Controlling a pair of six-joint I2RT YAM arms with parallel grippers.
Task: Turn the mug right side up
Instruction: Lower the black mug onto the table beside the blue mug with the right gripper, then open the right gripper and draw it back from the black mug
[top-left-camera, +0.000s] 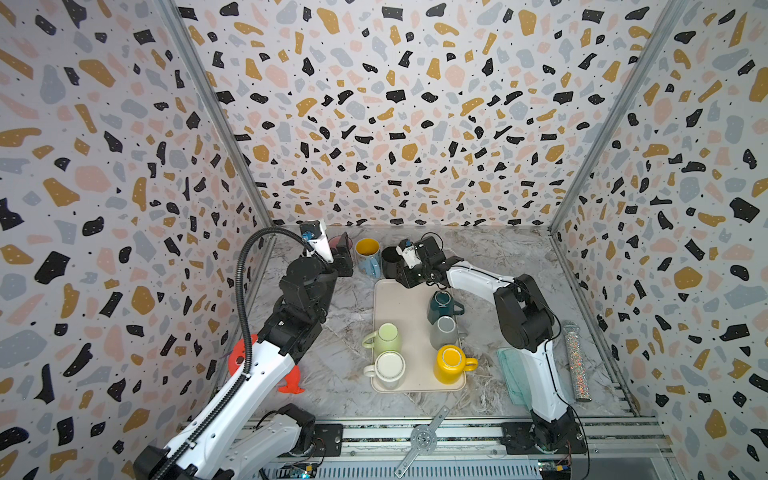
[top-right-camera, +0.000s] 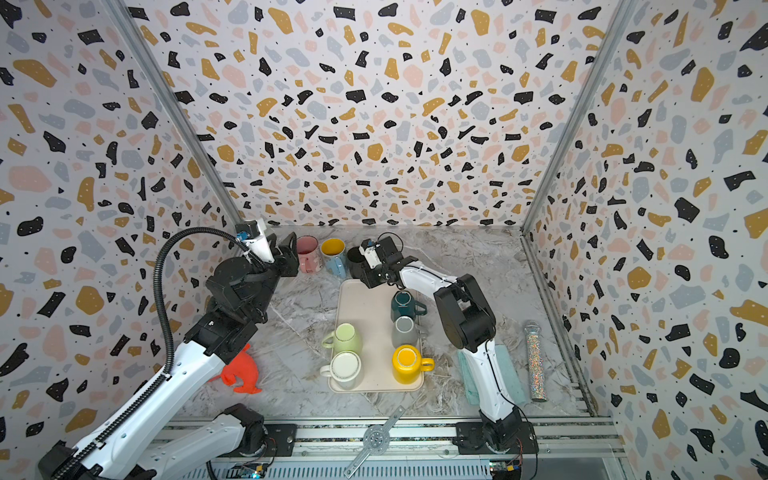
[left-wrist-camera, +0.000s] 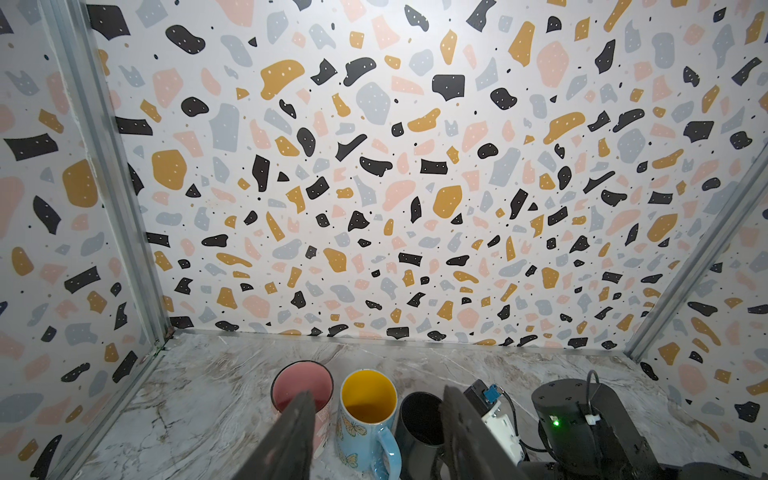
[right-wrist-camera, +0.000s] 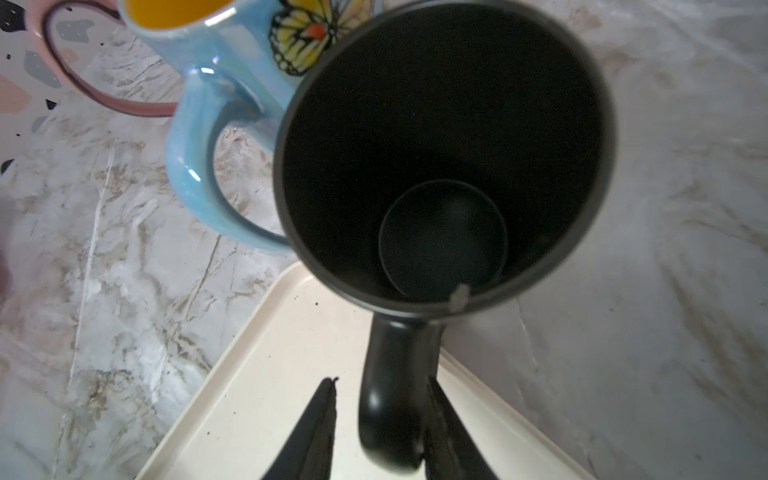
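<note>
Marble-look tabletop (top-left-camera: 498, 257), terrazzo-print walls on three sides. Black mug (right-wrist-camera: 440, 145) stands upright, mouth up, in the upper middle of both top views. It sits at the far edge of the cream tray (top-left-camera: 399, 299); whether its base is on the tray or the table, cannot tell. Its handle (right-wrist-camera: 390, 395) points to the front over the tray.

Right gripper (right-wrist-camera: 382, 382) straddles that handle with the jaws partly apart. One finger is against the handle, the other stands off with tray showing in the gap, so no firm hold.

Blue butterfly mug (top-left-camera: 368, 257), yellow inside, is upright just beside the black mug on its left. Pink mug (top-right-camera: 308, 253) is upright left of that.

Left gripper (left-wrist-camera: 378, 392) is high above the table, jaws about half apart, nothing held.

Five mugs on the tray look bottom-up: dark teal (top-left-camera: 442, 305), grey (top-left-camera: 444, 332) and yellow (top-left-camera: 451, 361) down the right side, light green (top-left-camera: 386, 338) and white (top-left-camera: 390, 368) on the left.

Orange-red plastic piece (top-left-camera: 291, 378) lies lower left under the left arm. Teal cloth (top-left-camera: 513, 374) and glitter microphone (top-left-camera: 577, 361) lie lower right. A metal strip (top-left-camera: 424, 438) lies on the front rail.
</note>
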